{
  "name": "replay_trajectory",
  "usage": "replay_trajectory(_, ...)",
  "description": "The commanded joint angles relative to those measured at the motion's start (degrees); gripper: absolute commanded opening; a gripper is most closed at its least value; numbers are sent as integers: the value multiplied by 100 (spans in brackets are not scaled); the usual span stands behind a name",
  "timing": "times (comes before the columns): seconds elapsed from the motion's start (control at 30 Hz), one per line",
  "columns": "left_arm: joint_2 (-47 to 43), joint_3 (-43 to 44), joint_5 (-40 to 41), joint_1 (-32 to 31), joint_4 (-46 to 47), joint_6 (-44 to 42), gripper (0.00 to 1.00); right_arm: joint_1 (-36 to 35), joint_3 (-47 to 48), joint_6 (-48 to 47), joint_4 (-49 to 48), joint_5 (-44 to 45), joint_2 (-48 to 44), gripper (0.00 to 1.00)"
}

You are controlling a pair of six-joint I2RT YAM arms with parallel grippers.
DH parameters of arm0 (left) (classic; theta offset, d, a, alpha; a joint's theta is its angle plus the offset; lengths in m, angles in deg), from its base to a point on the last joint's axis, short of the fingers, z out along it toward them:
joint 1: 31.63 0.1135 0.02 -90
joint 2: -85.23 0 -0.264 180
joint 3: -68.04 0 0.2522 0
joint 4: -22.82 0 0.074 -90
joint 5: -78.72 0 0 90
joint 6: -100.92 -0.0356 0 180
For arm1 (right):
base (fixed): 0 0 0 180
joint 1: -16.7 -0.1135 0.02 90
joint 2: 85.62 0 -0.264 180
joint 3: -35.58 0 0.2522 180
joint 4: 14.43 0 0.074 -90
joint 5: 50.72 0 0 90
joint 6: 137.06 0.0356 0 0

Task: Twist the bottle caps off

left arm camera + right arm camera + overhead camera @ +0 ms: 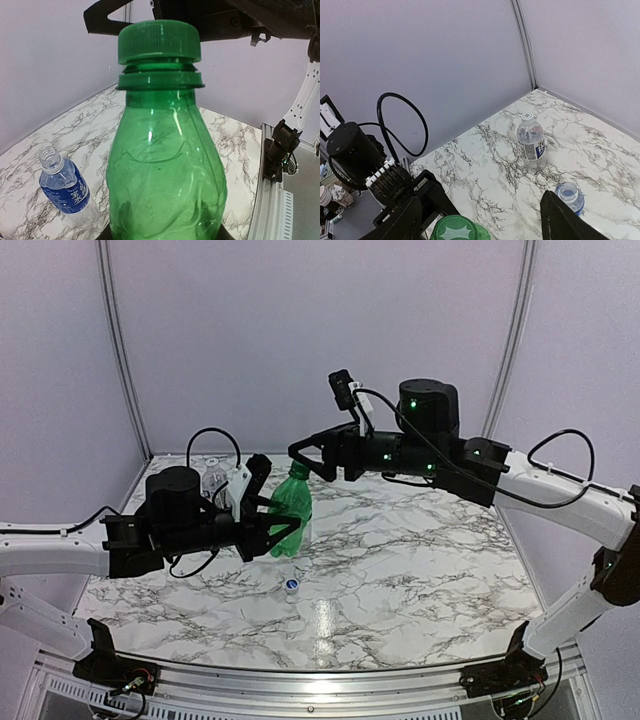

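Nearest the arm bases, a tiny blue cap [291, 584] lies loose on the marble worktop [420, 570], just in front of the green bottle [292, 505]. That bottle is all translucent green, bulbous below a narrow neck, and is held upright in the air above the middle of the worktop. The left end effector [277, 512] is clenched on its lower body from the left side, one finger on each side of it. Its ribbed green cap [159, 40] sits on the neck, with a strip of neck showing between the cap and the collar ring beneath. The right end effector [305, 462] reaches in from the right at cap height with its jaws spread wide; the right wrist view shows the green cap between the two fingers [560, 220] with a gap on each side, so it grasps nothing. Farther back, the blue-label bottle [64, 187] stands upright with its mouth uncapped. Beyond it, near the rear wall, the white-label bottle [531, 142] stands upright with its white cap [527, 117] on.
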Motion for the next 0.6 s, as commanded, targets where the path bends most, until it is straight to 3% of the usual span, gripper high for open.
replay_trajectory(0.0,36,221,280,-36,147,-54,5,-53,230,80,104,175,134,73)
replay_trajectory(0.3,27,206,396,-38,152,-91,5,-84,145,133,-45,-147,236,60)
replay_trajectory(0.57,22,198,440,-38,139,-107,5,-84,81,210,-237,-492,330,55)
